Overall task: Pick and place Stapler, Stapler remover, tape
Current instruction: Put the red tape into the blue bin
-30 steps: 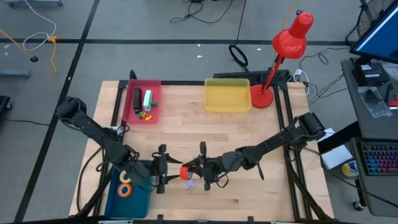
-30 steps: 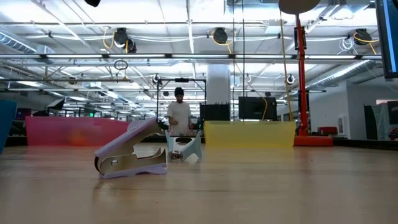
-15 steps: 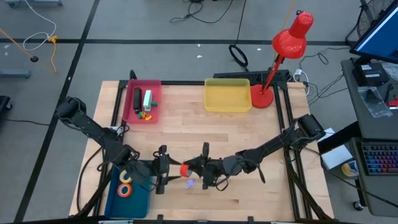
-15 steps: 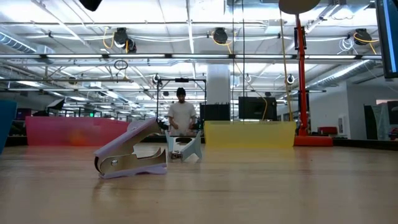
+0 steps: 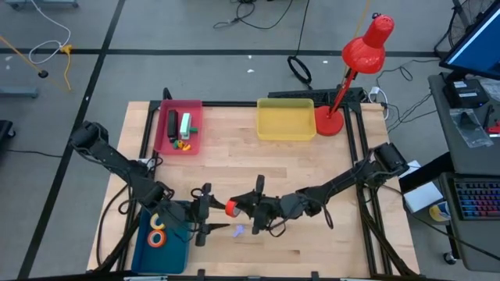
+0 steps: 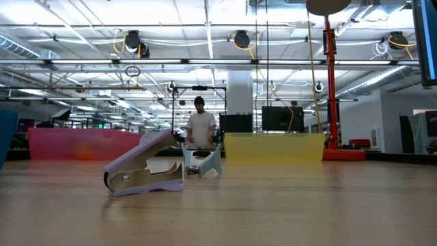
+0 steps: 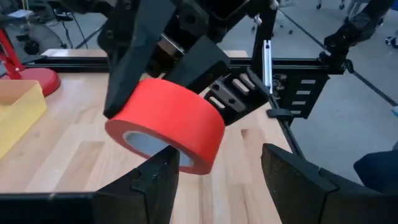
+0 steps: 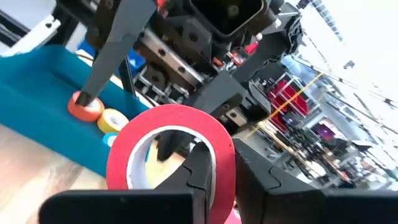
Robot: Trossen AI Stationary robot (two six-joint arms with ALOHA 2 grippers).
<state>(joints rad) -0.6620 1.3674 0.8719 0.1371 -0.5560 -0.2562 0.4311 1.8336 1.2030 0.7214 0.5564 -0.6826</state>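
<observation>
My right gripper (image 5: 241, 209) is shut on the red tape roll (image 5: 232, 209), above the table near its near edge. My left gripper (image 5: 206, 211) is open and faces it. In the left wrist view one finger overlaps the roll's front by its core, and the other stands clear to its right. The lilac stapler remover (image 5: 238, 230) lies on the wood below them and shows in the low view (image 6: 143, 171). An orange roll (image 8: 86, 107) and a yellow roll (image 8: 115, 120) lie in the blue tray (image 5: 173, 248). A light blue roll shows in part beside the yellow one. A dark stapler (image 5: 172, 123) lies in the pink tray (image 5: 195, 105). My right gripper holds the red tape roll by its wall (image 8: 214, 155), coming level from the table's right. One finger (image 8: 198, 167) crosses the near rim into the white core; another (image 7: 134, 56) lies on the outer face. The roll is lifted clear and tilted.
A yellow tray (image 5: 285, 119) sits at the far edge beside a red desk lamp (image 5: 344, 94). A small pale object (image 6: 202, 162) stands on the table beyond the remover. Bare wood lies between the trays and the grippers. A person stands in the room behind.
My right gripper has carried the red roll a little toward the far edge, staying shut on it in front of my left gripper. The stapler remover has stayed where it was.
</observation>
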